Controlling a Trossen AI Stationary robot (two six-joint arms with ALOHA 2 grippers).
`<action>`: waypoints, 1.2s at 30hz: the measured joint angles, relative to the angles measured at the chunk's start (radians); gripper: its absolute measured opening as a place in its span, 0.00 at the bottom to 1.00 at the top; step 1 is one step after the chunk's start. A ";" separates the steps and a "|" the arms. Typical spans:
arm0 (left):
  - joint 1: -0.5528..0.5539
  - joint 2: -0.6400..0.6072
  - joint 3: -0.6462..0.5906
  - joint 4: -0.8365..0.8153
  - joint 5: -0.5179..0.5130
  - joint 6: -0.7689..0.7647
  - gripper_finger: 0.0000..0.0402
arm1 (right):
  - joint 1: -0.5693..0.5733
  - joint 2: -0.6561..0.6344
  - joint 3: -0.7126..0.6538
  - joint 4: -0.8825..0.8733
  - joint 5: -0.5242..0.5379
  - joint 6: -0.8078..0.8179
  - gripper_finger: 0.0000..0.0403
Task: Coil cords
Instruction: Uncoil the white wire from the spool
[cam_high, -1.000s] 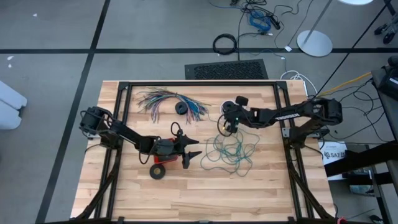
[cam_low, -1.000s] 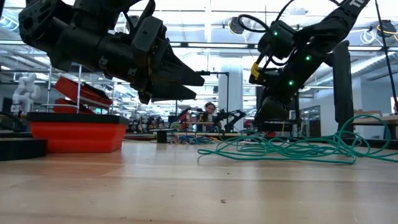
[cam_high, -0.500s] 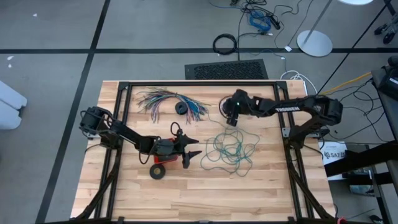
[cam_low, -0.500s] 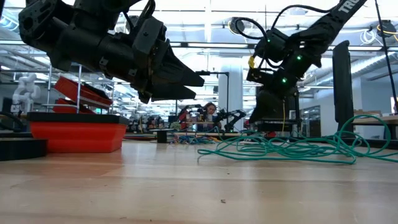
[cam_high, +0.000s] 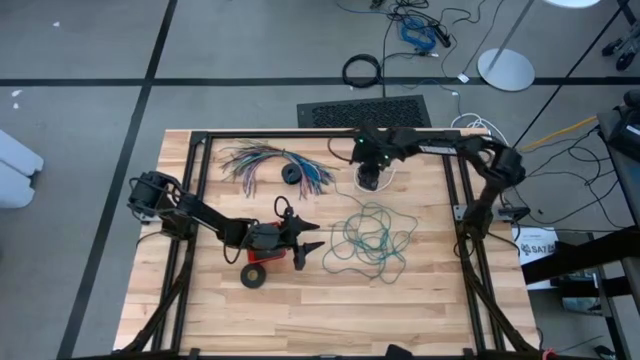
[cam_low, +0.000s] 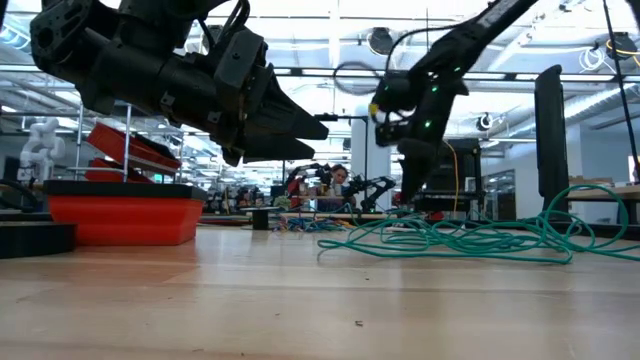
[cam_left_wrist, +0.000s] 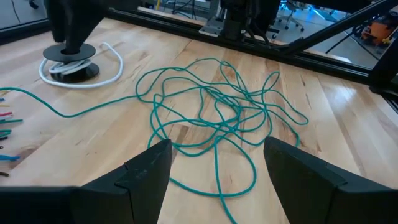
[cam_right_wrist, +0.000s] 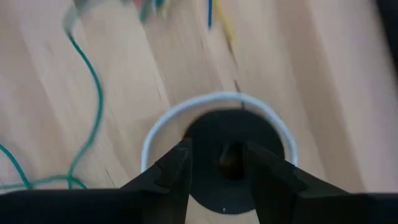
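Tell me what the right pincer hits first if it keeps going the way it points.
Most likely the black round piece ringed by the white cord: the right pincer points straight down at it, jaws apart. How far above it sits is unclear.

Two cords: teal wire (cam_high: 368, 238) (tangled), white cord (cam_left_wrist: 93, 65).

- Both arms are dark, near-black, built of jointed segments with rounded housings at the joints.
- The left arm (cam_high: 190, 212) ends in a left pincer (cam_high: 312, 237) with two black, tapering, wedge-shaped fingers (cam_left_wrist: 140, 177); their inner faces look flat and matte.
- A loop of thin black cable arches over the left wrist housing, plain in the low view.
- The right arm (cam_high: 450, 148) is slender; small green lights glow near its wrist.
- The right pincer (cam_right_wrist: 216, 171) has two dark fingers (cam_right_wrist: 171, 174) with rounded edges.
- A grey cable loops above the right wrist in the low view.
- White lettering marks the right arm's upper link; too small to read.
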 joint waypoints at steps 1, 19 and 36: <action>0.000 0.000 0.000 0.000 0.000 0.000 0.65 | 0.000 0.022 0.018 -0.016 0.001 0.000 0.33; -0.002 0.000 0.000 -0.022 0.001 -0.001 0.65 | 0.000 0.091 0.061 -0.044 -0.051 0.017 0.36; -0.002 0.000 0.000 -0.022 0.005 -0.003 0.65 | -0.001 0.062 0.053 -0.055 -0.077 0.062 0.46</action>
